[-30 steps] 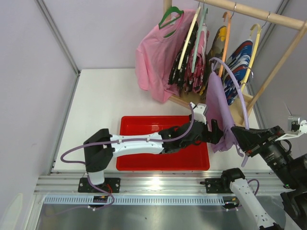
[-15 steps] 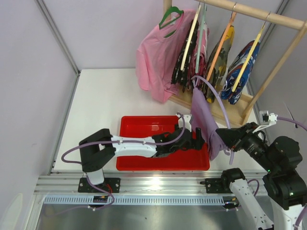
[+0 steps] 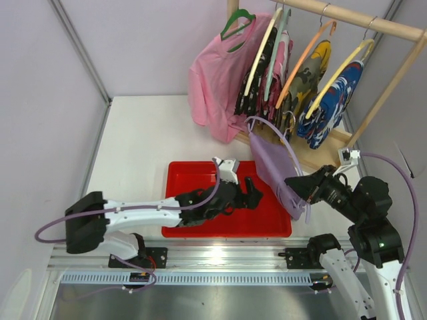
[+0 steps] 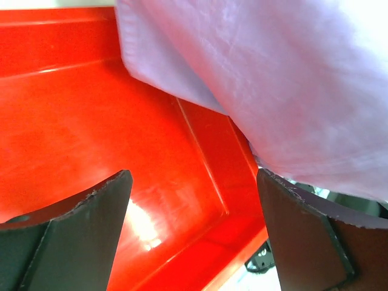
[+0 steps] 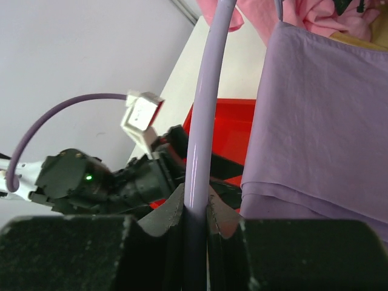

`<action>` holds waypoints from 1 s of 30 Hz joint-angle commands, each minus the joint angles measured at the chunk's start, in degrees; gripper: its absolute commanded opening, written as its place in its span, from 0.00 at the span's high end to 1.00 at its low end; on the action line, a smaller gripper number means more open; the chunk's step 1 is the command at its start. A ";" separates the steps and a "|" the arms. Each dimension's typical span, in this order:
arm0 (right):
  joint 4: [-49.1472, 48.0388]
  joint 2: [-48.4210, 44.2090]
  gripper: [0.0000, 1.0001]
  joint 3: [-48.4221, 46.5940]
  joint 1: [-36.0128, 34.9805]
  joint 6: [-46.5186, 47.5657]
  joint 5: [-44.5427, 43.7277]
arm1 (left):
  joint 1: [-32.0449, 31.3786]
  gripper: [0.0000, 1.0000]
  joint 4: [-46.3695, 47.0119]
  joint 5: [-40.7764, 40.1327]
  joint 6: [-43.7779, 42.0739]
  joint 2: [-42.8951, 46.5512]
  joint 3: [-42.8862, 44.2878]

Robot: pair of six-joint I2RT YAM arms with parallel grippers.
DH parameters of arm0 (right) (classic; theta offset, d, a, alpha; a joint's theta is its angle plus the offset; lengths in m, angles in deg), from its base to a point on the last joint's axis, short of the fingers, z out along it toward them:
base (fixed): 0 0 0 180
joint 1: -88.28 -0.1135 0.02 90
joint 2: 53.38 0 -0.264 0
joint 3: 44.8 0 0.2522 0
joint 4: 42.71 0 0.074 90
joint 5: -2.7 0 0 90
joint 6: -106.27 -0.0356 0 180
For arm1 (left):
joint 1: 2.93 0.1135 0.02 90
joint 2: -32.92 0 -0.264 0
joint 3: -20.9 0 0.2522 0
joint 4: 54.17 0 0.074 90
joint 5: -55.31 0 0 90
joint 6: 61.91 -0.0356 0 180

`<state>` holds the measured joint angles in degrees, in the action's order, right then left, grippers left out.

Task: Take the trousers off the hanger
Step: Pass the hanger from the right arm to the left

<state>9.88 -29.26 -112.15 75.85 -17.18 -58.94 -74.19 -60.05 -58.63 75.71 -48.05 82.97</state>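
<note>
The pale lavender trousers (image 3: 270, 163) hang folded over a lavender hanger (image 3: 293, 157), tilted above the right end of the red tray (image 3: 200, 175). My right gripper (image 3: 301, 189) is shut on the hanger's rod (image 5: 203, 121), and the trousers (image 5: 315, 121) drape to the left of it. My left gripper (image 3: 251, 194) is open and empty, low over the tray floor (image 4: 91, 121). The trousers' hem (image 4: 273, 79) hangs just above and beyond its fingers (image 4: 79, 236). A black speckled garment (image 3: 248, 99) hangs on the rack.
A wooden rack (image 3: 347, 20) stands at the back right with a pink shirt (image 3: 213, 80), a camouflage garment (image 3: 303, 80) and a blue-red-white garment (image 3: 330, 100) on hangers. Its wooden base (image 3: 320, 153) lies just behind the held hanger.
My right gripper has carried the hanger and lavender trousers left and lower, toward the tray. My left gripper has drawn back left, away from the trousers. The rack garments have swung.
</note>
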 commanded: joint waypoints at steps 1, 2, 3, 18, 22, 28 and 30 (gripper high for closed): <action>-12.80 0.22 1.00 0.75 -0.67 -1.00 1.08 | 0.07 0.09 -1.19 -3.82 0.99 7.30 -3.22; -13.60 0.40 1.00 1.37 -0.76 -1.78 1.08 | 0.07 0.09 -1.72 -4.26 0.90 8.97 -3.66; -14.47 0.75 1.00 1.98 -0.84 -2.31 1.43 | 0.07 0.09 -3.03 -5.14 0.73 12.21 -4.71; -26.52 13.75 1.00 6.39 -37.87 0.84 -32.62 | 0.16 0.05 -7.53 -4.70 -4.99 25.24 -1.38; -31.70 19.37 1.00 6.38 -51.54 4.27 -49.86 | 0.60 0.04 -11.91 -8.39 -3.32 28.14 -1.82; -45.05 28.87 1.00 8.49 -62.19 5.41 -64.12 | 2.97 0.04 -17.98 -12.18 0.46 36.93 -5.51; -49.26 31.85 1.00 8.84 -63.24 5.85 -65.44 | 3.76 0.04 -19.47 -11.74 0.81 39.48 -5.95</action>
<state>-20.85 0.57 -102.95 14.56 -13.77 -114.33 -71.66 -76.18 -68.23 74.66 -11.39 78.08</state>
